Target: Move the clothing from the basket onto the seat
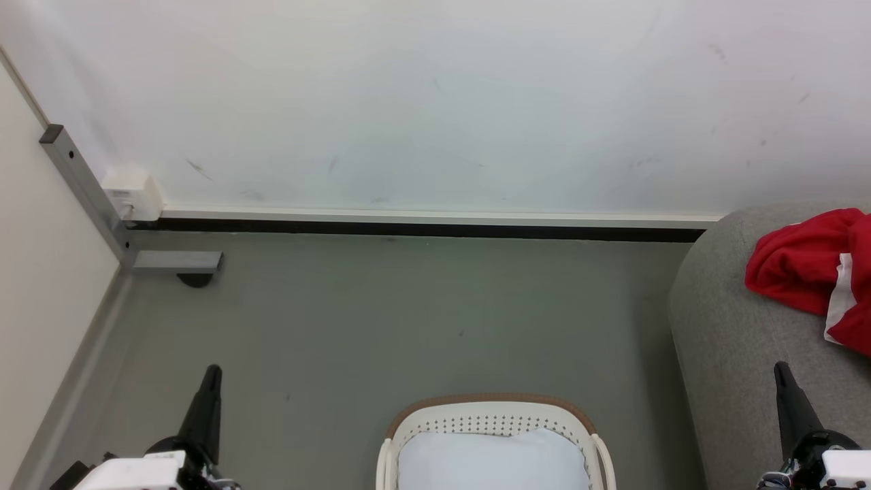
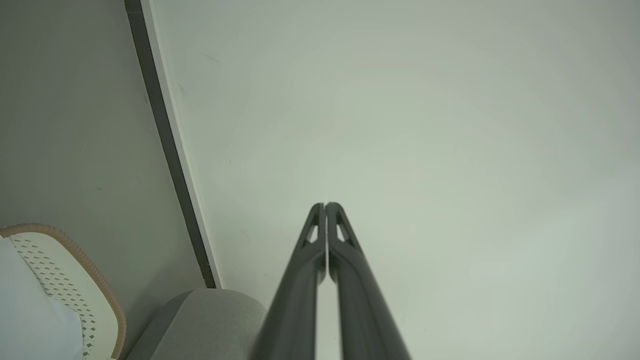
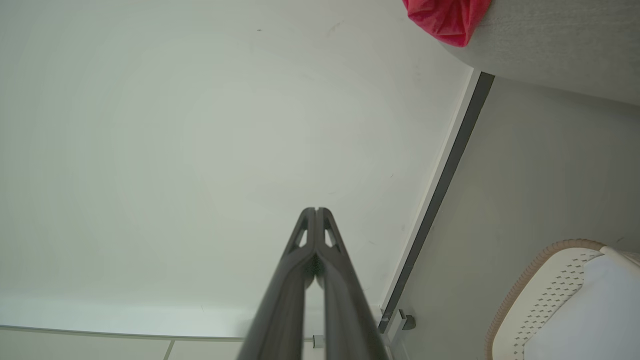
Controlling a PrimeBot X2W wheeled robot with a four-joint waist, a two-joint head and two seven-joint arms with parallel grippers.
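A white wall point(image 1: 435, 102) meets a grey floor point(image 1: 408, 320) ahead of you. The grey seat point(image 1: 728, 340) stands at your right. The basket point(image 1: 493, 401) sits on the floor, low and central, between your two arms. The red clothing point(image 1: 796, 272) lies bunched on the seat, forward and to the right of the right end effector point(image 1: 782, 371) and well apart from it. The heap runs off the frame edge, so you cannot judge its long axis. The part of the basket you see shows a pale surface point(image 1: 490, 463) and no red. The left end effector point(image 1: 212, 373) and the right are both clenched on nothing. Your right arm is nearer the seat, and the job looks close to finished.
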